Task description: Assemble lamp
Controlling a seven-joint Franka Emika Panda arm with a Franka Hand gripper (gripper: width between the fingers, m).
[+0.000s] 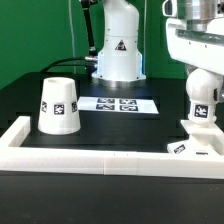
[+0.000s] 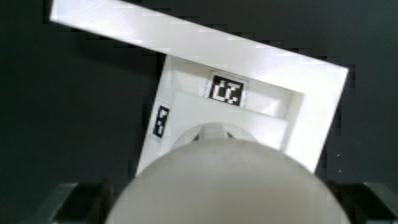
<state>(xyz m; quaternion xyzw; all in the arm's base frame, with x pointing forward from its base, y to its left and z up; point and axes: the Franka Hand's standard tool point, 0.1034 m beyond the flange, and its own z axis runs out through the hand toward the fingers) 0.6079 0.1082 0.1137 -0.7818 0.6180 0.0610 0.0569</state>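
**Arm's over at 3 o'clock with the bulb**

The arm hangs straight down at the table's 3 o'clock edge. The gripper point(image 1: 201, 86) has its fingers pinching the white bulb point(image 2: 222, 172), right over the tagged lamp base point(image 1: 196, 133) by the white corner wall point(image 2: 169, 38). The lampshade point(image 1: 58, 105) stands upright at 9 o'clock, well apart.

My exterior camera sits low on the near side of the raised white border rail point(image 1: 100, 160), facing across the black table top point(image 1: 100, 125) toward the white arm pedestal point(image 1: 118, 55) at the back; my wrist camera looks down, very near a blurred rounded white piece point(image 2: 222, 175); both views share the flat white tagged block point(image 1: 195, 132) point(image 2: 228, 92) and that rail's corner.
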